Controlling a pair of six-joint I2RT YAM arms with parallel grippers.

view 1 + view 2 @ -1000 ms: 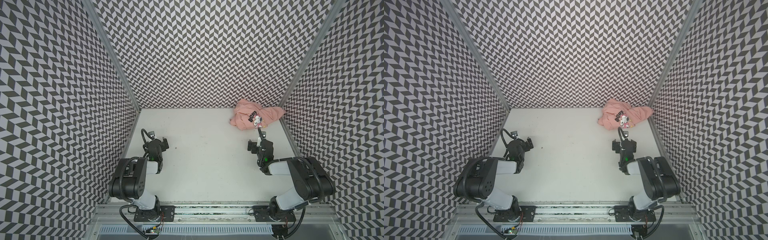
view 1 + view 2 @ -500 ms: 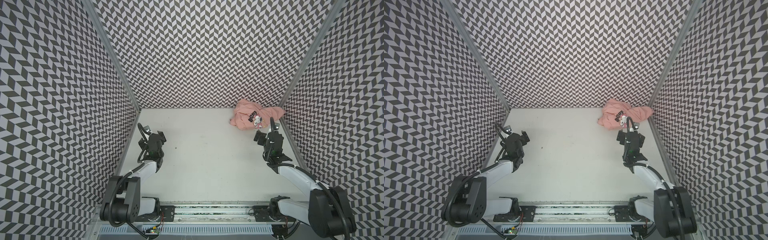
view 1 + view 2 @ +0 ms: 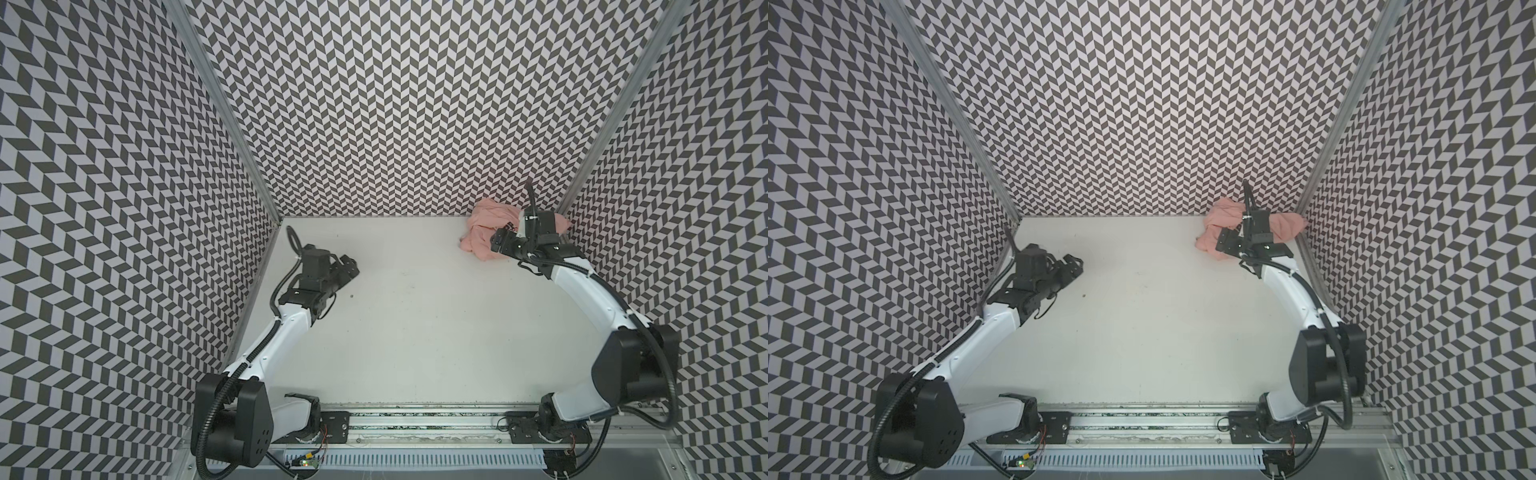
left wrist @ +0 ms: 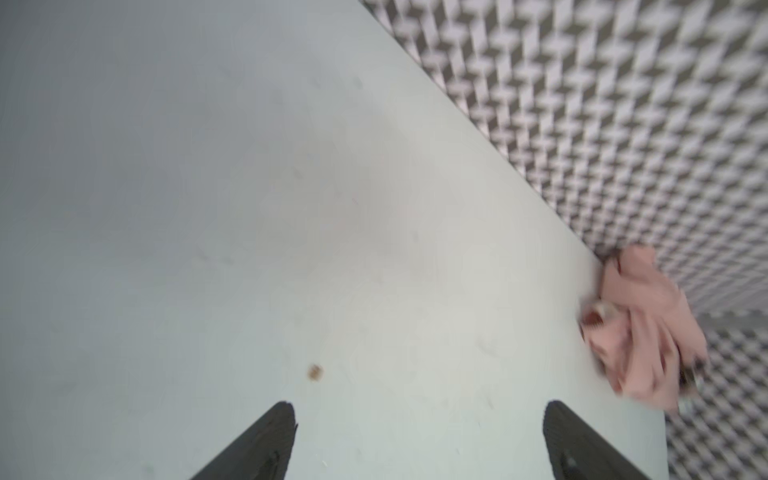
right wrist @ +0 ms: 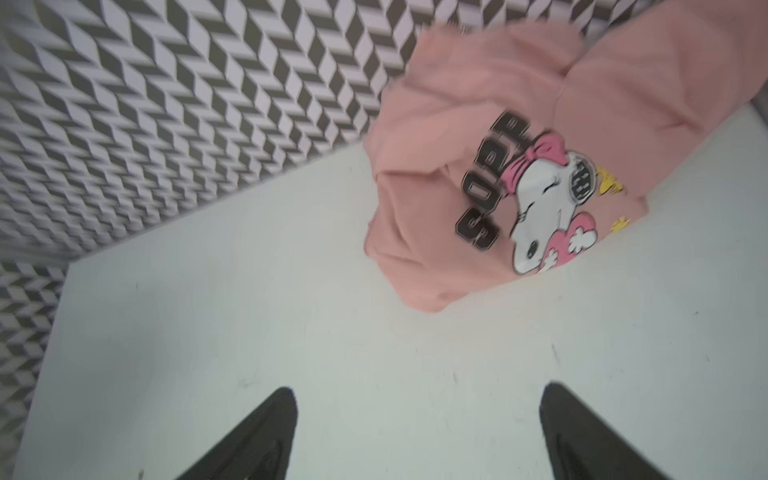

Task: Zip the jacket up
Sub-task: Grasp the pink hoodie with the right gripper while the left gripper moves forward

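Observation:
The jacket (image 3: 478,237) (image 3: 1214,226) is a crumpled salmon-pink heap in the back right corner of the white table (image 3: 415,316), against the walls. The right wrist view shows its cartoon dog print and black lettering (image 5: 536,199); no zipper shows. My right gripper (image 3: 500,241) (image 3: 1223,241) hangs over the jacket's near edge and hides part of it. Its fingers are open (image 5: 419,390) with only bare table between them. My left gripper (image 3: 351,268) (image 3: 1074,266) is open (image 4: 419,405) over the table's left side, far from the jacket (image 4: 640,332).
Chevron-patterned walls (image 3: 395,124) close in the table on three sides, with metal corner posts (image 3: 232,124). A small brown speck (image 3: 352,296) (image 4: 315,372) lies just ahead of the left gripper. The arms' mounting rail (image 3: 415,419) runs along the front edge.
Both arms have stretched out from their folded pose near the front. The right gripper has travelled back to the jacket; the left has moved back and toward the middle.

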